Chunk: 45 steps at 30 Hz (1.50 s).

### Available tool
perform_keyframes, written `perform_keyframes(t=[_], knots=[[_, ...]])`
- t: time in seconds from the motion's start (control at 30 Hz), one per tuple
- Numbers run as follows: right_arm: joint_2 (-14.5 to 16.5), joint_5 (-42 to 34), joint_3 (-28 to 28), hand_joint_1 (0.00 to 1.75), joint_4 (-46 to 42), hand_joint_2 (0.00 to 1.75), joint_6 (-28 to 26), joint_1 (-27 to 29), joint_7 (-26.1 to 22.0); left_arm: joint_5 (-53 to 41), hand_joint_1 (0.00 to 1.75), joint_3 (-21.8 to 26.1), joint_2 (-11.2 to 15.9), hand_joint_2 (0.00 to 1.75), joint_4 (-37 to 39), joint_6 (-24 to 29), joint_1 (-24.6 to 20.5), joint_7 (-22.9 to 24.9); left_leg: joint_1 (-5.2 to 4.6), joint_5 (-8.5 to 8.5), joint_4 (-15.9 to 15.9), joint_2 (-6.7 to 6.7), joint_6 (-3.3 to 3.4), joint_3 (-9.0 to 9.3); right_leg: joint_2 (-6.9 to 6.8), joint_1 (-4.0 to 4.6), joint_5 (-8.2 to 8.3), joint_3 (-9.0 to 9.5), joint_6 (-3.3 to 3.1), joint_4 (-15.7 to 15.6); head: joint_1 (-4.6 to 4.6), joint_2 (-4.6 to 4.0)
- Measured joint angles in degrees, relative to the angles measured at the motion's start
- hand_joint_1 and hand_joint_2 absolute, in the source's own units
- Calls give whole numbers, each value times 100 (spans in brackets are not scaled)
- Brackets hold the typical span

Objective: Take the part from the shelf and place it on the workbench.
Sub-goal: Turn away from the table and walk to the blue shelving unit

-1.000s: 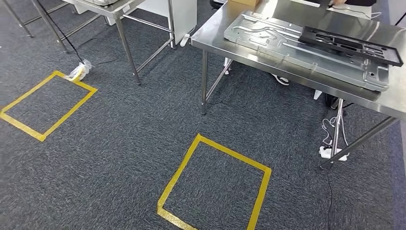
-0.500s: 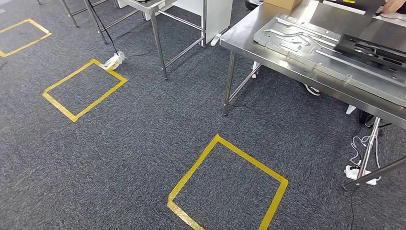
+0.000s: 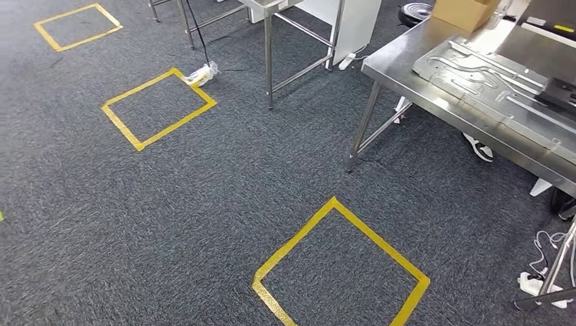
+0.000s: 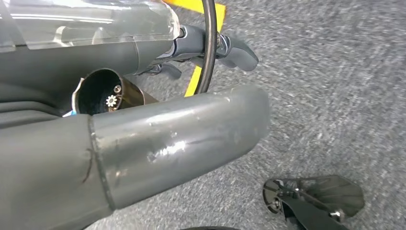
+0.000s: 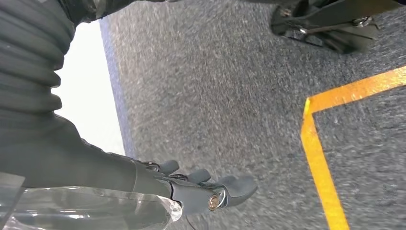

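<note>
The steel workbench (image 3: 407, 64) stands at the right of the head view. On it lie a large silver metal plate (image 3: 489, 78) and, at the picture's edge, a black frame-like part (image 3: 560, 92). My left hand (image 4: 191, 120) hangs over the grey carpet, thumb and fingers apart, holding nothing; a thin black cable runs past its fingers. My right hand (image 5: 191, 187) also hangs over the carpet, its fingers stretched out and empty.
Three yellow tape squares mark the carpet: near (image 3: 339, 265), middle left (image 3: 157, 107), far left (image 3: 78, 26). A second steel table (image 3: 270, 61) stands at the back. A cardboard box (image 3: 464, 12) sits on the workbench; a power strip and cables (image 3: 543, 282) lie under it.
The camera has turned left: the workbench and the squares have slid to the right in the picture, and a third yellow square has come in at the far left.
</note>
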Motion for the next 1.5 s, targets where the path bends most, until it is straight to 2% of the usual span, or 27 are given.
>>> perform_keyframes(t=[0.07,0.1,0.17,0.2,0.27,0.33,0.4,0.43,0.47,0.5,0.57,0.63,0.7,0.77,0.83,0.9,0.93,0.97,1.0,1.07,1.13,1.2,1.27,1.33,1.4,1.43,1.5], knots=[[0,0,-13,0,2,175,-8,7,-4,-51,0,-1,2,0,0,-28,-10,48,-9,-2,34,-125,-50,-26,209,0,241,263,-49,-634,-1,0],[1,0,-25,0,2,175,-12,4,-8,-74,0,-2,2,0,0,-41,-12,70,-6,5,38,-173,-85,-45,262,8,246,300,-67,-736,-2,0],[5,1,-51,0,3,175,-18,-18,-15,-106,0,-4,6,0,0,-57,-5,97,1,33,19,-266,-166,-74,189,9,256,313,-111,-772,-3,0],[10,4,-60,0,3,175,-17,-26,-9,-109,0,-5,12,0,0,-56,3,87,-1,20,38,-235,-195,-88,127,-1,276,328,-150,-805,-3,0],[20,17,-70,0,4,175,-9,-22,17,-108,0,-6,29,0,0,-31,1,29,-18,-178,336,6,-233,-230,-19,-29,316,357,-232,-877,-17,0],[22,30,-78,0,6,175,1,-2,48,-105,0,-6,38,0,0,-5,-21,-44,-6,-560,1061,264,-268,-568,-179,-10,318,361,-270,-890,-30,0],[22,44,-86,0,8,175,8,9,71,-97,0,-6,43,0,0,16,-33,-132,25,-743,1629,337,-316,-830,-340,4,304,362,-278,-881,-30,0],[22,55,-90,0,9,175,9,8,82,-92,0,-5,49,0,0,26,-30,-179,40,-675,1620,358,-334,-814,-410,6,292,367,-273,-874,-30,0],[22,70,-91,0,9,175,8,6,92,-89,0,-4,55,0,0,33,-28,-222,52,-505,1355,396,-341,-666,-471,4,276,379,-262,-865,-30,0],[22,90,-92,0,9,175,6,4,99,-86,0,-4,61,0,0,37,-30,-250,60,-303,942,476,-337,-438,-530,5,255,397,-245,-855,-30,0],[22,129,-92,0,8,175,-1,4,104,-83,0,-4,66,0,0,36,-57,-273,31,-77,230,669,-298,-54,-632,31,205,425,-184,-829,-25,0],[22,162,-92,0,7,175,-6,-12,105,-81,0,-3,66,0,0,34,-70,-277,-9,-76,40,711,-244,26,-713,60,179,443,-121,-820,-20,0],[21,195,-92,0,7,175,-8,-37,114,-81,0,-2,62,0,0,32,-57,-286,-1,-50,13,601,-177,12,-748,47,154,467,-57,-815,-20,0],[16,233,-92,0,7,175,-4,-40,153,-65,0,1,47,0,0,32,-55,-308,21,-13,-30,499,-103,15,-524,19,-44,377,6,-573,-20,0],[9,269,-92,0,8,175,19,-24,227,-28,0,14,20,0,0,46,-69,-328,24,8,-40,393,-61,0,-230,7,-432,58,33,105,-19,0],[5,287,-92,0,9,175,44,-5,278,7,0,42,-1,0,0,72,-74,-273,17,11,-31,260,-51,-15,-147,7,-651,-278,38,762,-20,0],[3,290,-92,0,9,175,49,2,276,19,0,59,-4,0,0,82,-67,-214,15,10,-23,184,-52,-14,-136,6,-587,-329,36,827,-19,0],[-1,290,-92,0,9,175,44,7,253,23,0,79,-4,0,0,86,-57,-133,15,8,-12,105,-55,-9,-118,1,-405,-267,28,648,-19,0],[-5,288,-92,0,9,175,30,10,209,21,0,98,-4,0,0,85,-48,-36,16,4,0,28,-61,-4,-63,-9,-158,-117,17,281,-19,0],[-16,279,-93,0,10,175,-10,19,97,14,0,130,-3,0,0,71,-33,173,13,-3,35,-108,-100,-27,223,-34,169,174,-14,-441,-20,0],[-21,257,-97,0,11,175,-52,13,9,19,0,160,-1,0,0,50,-19,335,14,12,48,-217,-171,-76,388,-30,211,252,-50,-684,-20,0],[-21,239,-99,0,11,175,-74,-8,-27,28,0,192,1,0,0,27,18,398,22,35,41,-283,-243,-106,259,-24,240,260,-109,-719,-20,0],[-20,236,-101,0,11,175,-75,-4,-26,29,0,211,-3,0,0,13,48,397,13,-95,232,-63,-289,-200,100,-36,270,295,-199,-776,-29,0],[-20,236,-102,0,14,175,-61,19,5,21,0,217,-11,0,0,10,45,346,12,-444,853,244,-325,-488,-80,-21,274,313,-262,-803,-38,0],[-20,238,-103,0,19,175,-31,28,50,6,0,217,-27,0,0,11,38,258,27,-720,1534,335,-359,-802,-267,3,262,314,-281,-800,-40,0],[-20,239,-102,0,21,175,-17,25,71,0,0,217,-34,0,0,12,42,220,33,-721,1646,353,-370,-845,-348,8,255,317,-282,-799,-40,0],[-19,246,-101,0,22,175,1,15,98,-5,0,217,-46,0,0,15,50,166,40,-436,1199,421,-368,-580,-482,11,236,339,-267,-797,-40,0]])
